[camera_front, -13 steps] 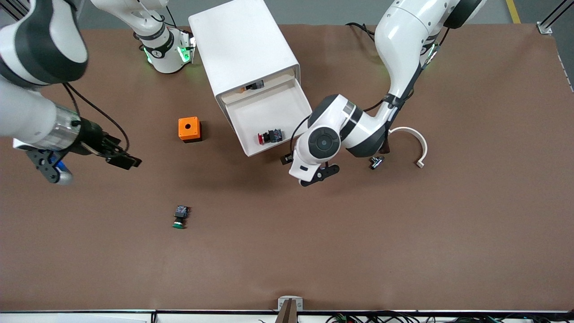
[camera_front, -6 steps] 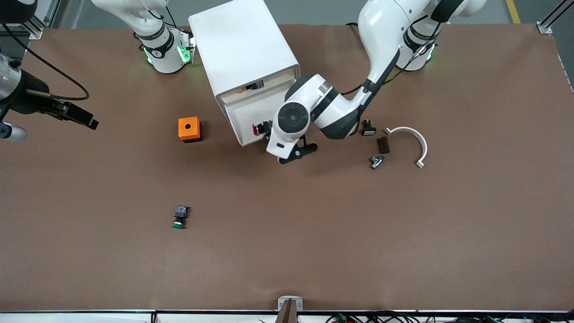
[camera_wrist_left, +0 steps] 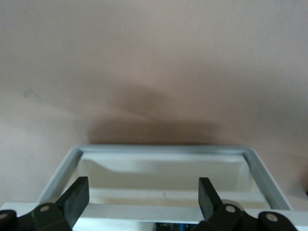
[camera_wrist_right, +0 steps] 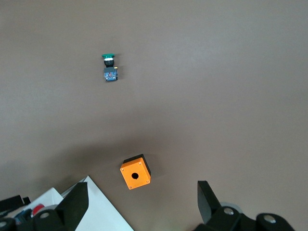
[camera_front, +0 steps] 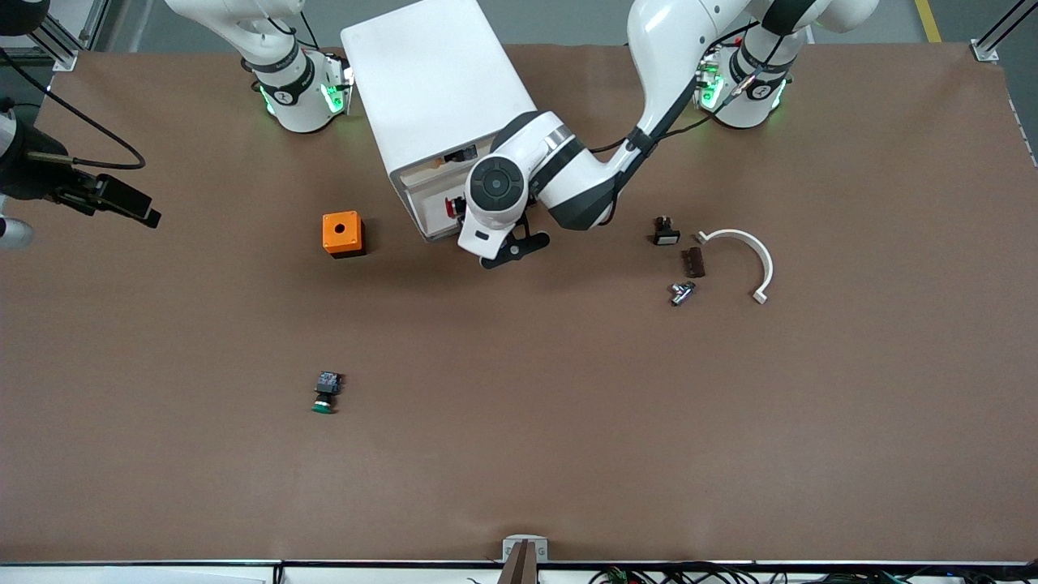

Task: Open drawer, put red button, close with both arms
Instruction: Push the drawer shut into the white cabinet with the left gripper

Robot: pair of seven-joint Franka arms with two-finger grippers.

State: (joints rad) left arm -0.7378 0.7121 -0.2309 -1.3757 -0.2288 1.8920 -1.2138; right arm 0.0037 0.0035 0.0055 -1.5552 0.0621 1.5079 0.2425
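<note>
A brown table (camera_front: 568,454) carries everything. The tall white cabinet (camera_front: 434,89) stands on it near the robots' bases, which sit on the table toward each end of that edge. An orange cube (camera_front: 343,234) with 1 hole on top lies beside the cabinet, toward the right arm's end. Nearer the front camera than the cube lies a green-capped button (camera_front: 326,392) on its side. Toward the left arm's end sit 4 small items close together: a small black part (camera_front: 665,231), a dark brown block (camera_front: 692,262), a small metal piece (camera_front: 680,292) and a white curved band (camera_front: 746,258).
</note>
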